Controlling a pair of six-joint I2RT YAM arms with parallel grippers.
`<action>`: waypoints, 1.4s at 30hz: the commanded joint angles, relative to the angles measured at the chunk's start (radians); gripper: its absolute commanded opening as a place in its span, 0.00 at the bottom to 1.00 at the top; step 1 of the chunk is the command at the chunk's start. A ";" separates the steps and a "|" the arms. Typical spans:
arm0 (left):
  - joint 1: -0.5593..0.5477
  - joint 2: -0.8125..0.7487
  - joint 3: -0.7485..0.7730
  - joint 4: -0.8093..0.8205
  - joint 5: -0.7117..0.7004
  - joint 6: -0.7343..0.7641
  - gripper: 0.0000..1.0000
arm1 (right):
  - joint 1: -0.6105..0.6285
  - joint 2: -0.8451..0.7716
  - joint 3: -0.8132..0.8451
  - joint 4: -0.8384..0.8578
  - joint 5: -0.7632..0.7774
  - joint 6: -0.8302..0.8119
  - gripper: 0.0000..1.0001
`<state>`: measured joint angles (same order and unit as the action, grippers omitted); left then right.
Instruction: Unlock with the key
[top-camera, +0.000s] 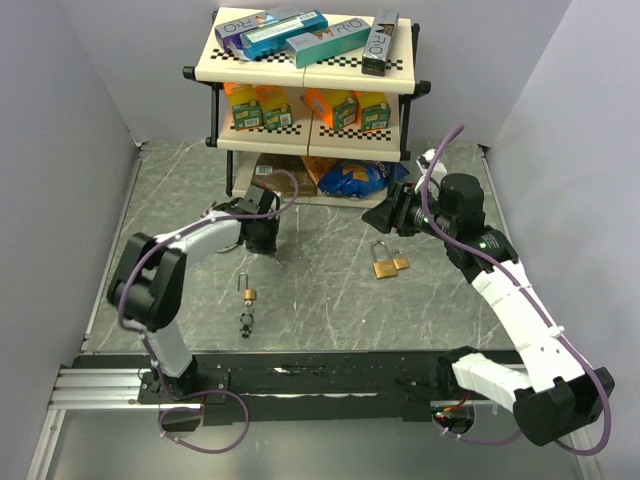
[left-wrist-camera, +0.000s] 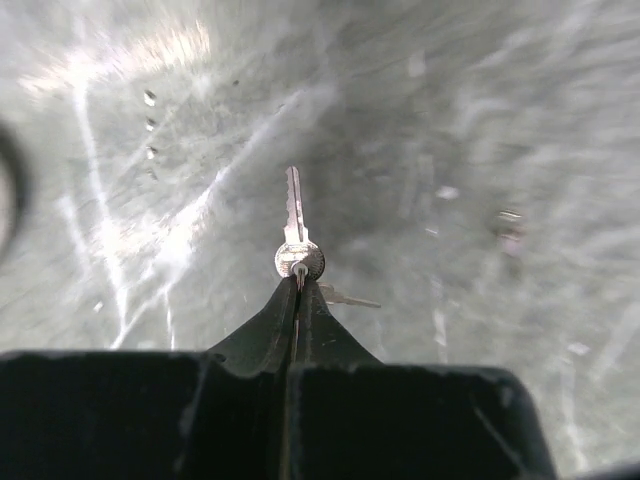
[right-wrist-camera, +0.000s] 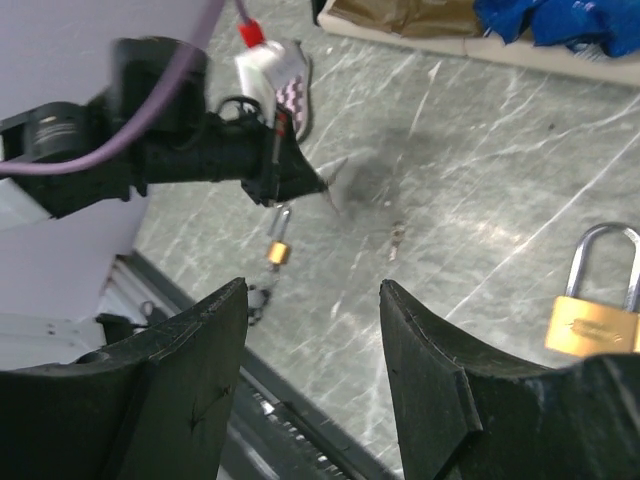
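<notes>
From above, the left gripper (top-camera: 262, 243) is seen low over the table (top-camera: 330, 300), just in front of the shelf (top-camera: 310, 75). The right gripper (top-camera: 380, 217) hangs near a pair of padlocks (top-camera: 386, 262) on the right. A small padlock (top-camera: 247, 293) lies alone nearer the arms, with a dark clump just beside it that is too small to be identified. Open table is left between the two groups of locks, and any carry is best made across it, since the shelf legs behind and the grey walls at either side give little room. At the left wrist, the fingers (left-wrist-camera: 275, 330) are seen pressed shut on the round head of the key (left-wrist-camera: 293, 215), whose blade points straight away over bare table. A thinner bit of metal beneath the head looks like a second key. The step in hand is judged to be passing the key to the right gripper. For that, the blade should be kept in line with the fingers, and the key will probably be taken by the other arm. At the right wrist, the fingers (right-wrist-camera: 190, 370) stand wide apart with nothing between them. One lock of the pair lies near the right-hand finger.
</notes>
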<state>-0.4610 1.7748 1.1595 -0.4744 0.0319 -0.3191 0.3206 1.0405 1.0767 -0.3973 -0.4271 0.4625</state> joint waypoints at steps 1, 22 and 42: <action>-0.014 -0.205 0.019 0.020 0.000 -0.017 0.01 | 0.002 0.016 0.083 -0.011 -0.045 0.097 0.62; -0.461 -0.440 0.101 0.126 -0.269 -0.319 0.01 | 0.104 0.136 0.017 0.066 -0.136 0.309 0.60; -0.574 -0.408 0.174 0.160 -0.400 -0.331 0.01 | 0.130 0.208 0.068 -0.012 -0.107 0.245 0.42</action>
<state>-1.0264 1.3716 1.2762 -0.3710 -0.3267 -0.6498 0.4400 1.2472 1.0958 -0.4072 -0.5232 0.7197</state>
